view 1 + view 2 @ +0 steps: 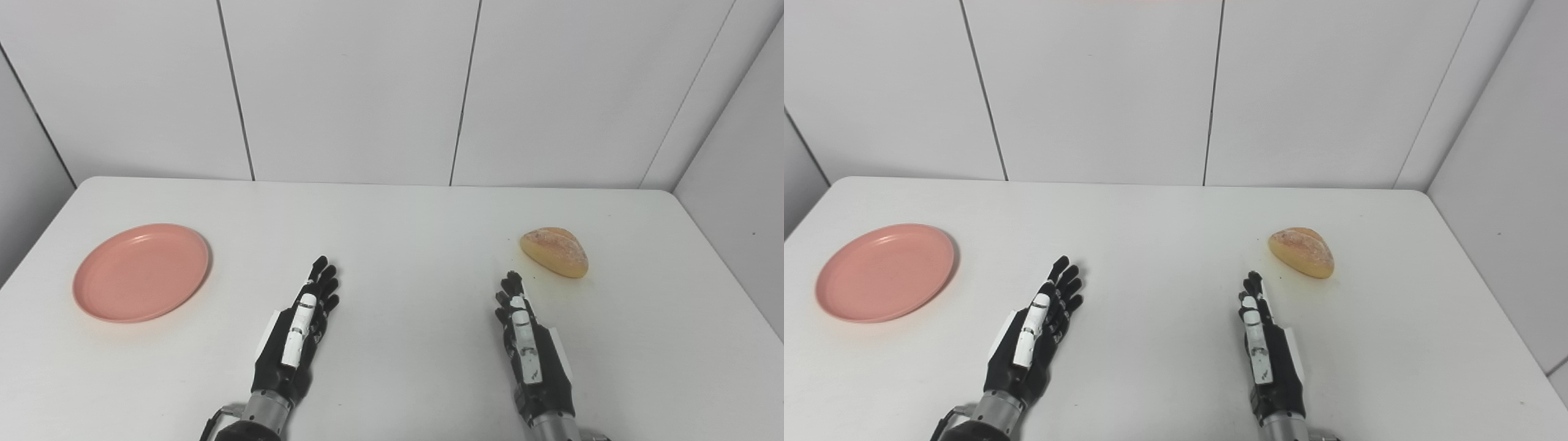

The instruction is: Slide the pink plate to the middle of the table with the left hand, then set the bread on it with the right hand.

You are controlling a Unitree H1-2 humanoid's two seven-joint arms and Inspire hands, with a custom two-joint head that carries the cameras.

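Presently the pink plate (141, 272) lies flat and empty on the white table (404, 233), well to the left of the table's middle and near its left edge. Nothing touches it. The first step, the slide, has in my judgement not begun.

The left hand (299, 334) rests low over the table to the right of the pink plate and well apart from it, fingers stretched forward and slightly spread, holding nothing. The right hand (527, 343) lies further right of the pink plate, beyond the table's middle, likewise extended and empty, fingers close side by side. The bread (555, 251), a crusty golden roll, sits on the table just beyond and right of the right hand's fingertips, not touching them, on the opposite side from the pink plate.

Recommended execution of the step in hand: the left hand should travel left to the pink plate and set its fingertips on the near or left rim, or flat on the plate's shallow bed, pressing lightly. The push should then run rightward along the table, low and steady, so the pink plate does not tip or spin. Pressing on the rim alone risks lifting the far side. The stretch of table between the two hands is bare, so the path appears unobstructed. The right hand should wait clear of that stretch until the pink plate stops.
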